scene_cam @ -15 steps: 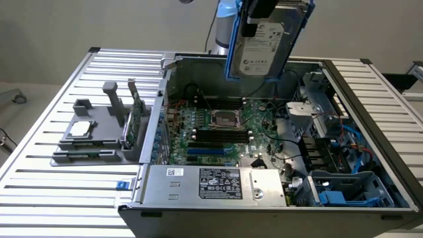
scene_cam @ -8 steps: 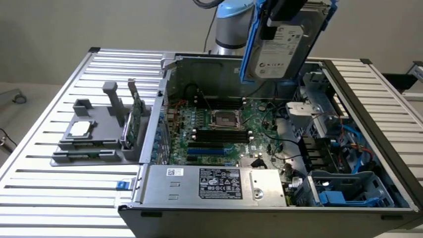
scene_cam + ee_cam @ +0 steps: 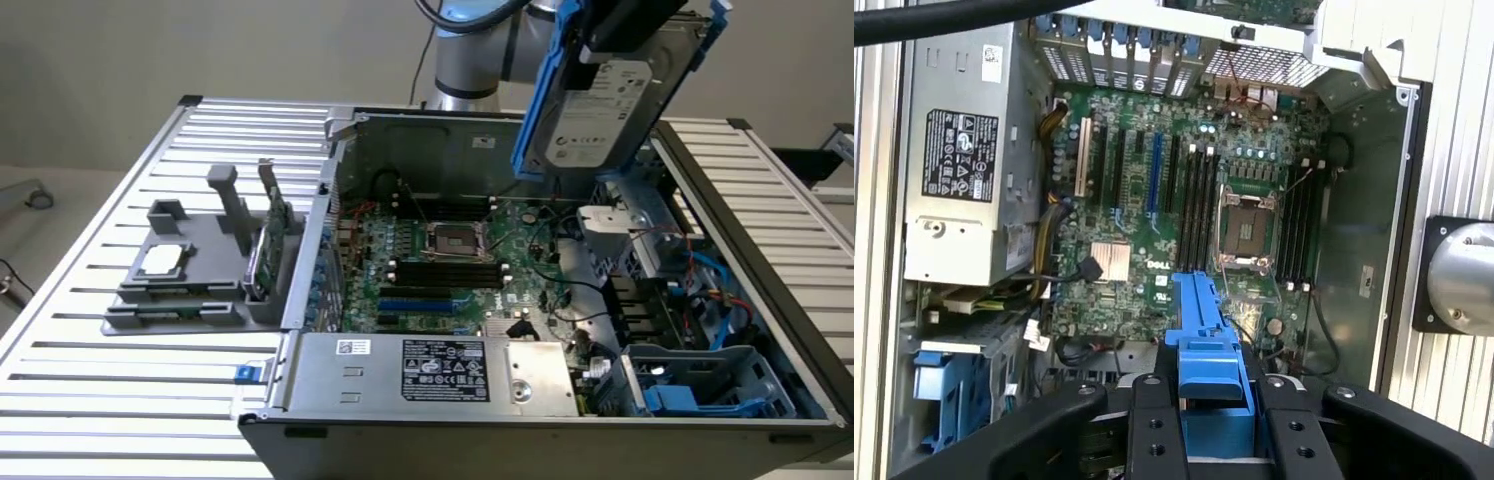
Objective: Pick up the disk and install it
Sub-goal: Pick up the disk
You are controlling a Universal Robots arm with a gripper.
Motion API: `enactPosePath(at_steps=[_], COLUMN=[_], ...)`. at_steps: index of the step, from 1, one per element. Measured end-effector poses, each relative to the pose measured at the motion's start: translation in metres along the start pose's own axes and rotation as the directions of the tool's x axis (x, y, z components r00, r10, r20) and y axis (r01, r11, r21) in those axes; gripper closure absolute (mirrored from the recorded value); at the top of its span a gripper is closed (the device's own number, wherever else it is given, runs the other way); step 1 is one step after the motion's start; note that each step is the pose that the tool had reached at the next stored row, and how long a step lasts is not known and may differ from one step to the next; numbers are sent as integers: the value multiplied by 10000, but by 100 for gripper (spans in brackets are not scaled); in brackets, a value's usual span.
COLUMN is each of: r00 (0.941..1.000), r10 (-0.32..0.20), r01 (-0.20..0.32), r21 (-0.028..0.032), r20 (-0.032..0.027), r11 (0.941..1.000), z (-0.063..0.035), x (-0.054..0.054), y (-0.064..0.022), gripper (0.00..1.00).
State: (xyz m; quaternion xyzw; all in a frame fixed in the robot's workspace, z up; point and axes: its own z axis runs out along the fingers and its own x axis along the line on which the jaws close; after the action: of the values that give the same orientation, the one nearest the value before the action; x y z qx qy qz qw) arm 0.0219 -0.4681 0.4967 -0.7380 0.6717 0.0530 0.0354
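disk point(image 3: 607, 110) above case point(image 3: 427, 150), case on table point(image 3: 134, 400)

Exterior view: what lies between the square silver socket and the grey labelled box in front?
Black memory slots, then blue slots, between the CPU socket and the power supply, in the exterior view.

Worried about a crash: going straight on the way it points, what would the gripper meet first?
Probably the motherboard beside the CPU socket, touched first by the disk the gripper holds; depth is unclear.
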Motion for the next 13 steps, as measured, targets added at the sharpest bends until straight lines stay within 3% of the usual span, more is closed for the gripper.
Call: enactPosePath(at_steps=[13], r00=[10000], r10=[0], r01=[0], r21=[1], r20=[13], r11=[10000], z=[-48], x=[336], y=[-285], gripper=[67])
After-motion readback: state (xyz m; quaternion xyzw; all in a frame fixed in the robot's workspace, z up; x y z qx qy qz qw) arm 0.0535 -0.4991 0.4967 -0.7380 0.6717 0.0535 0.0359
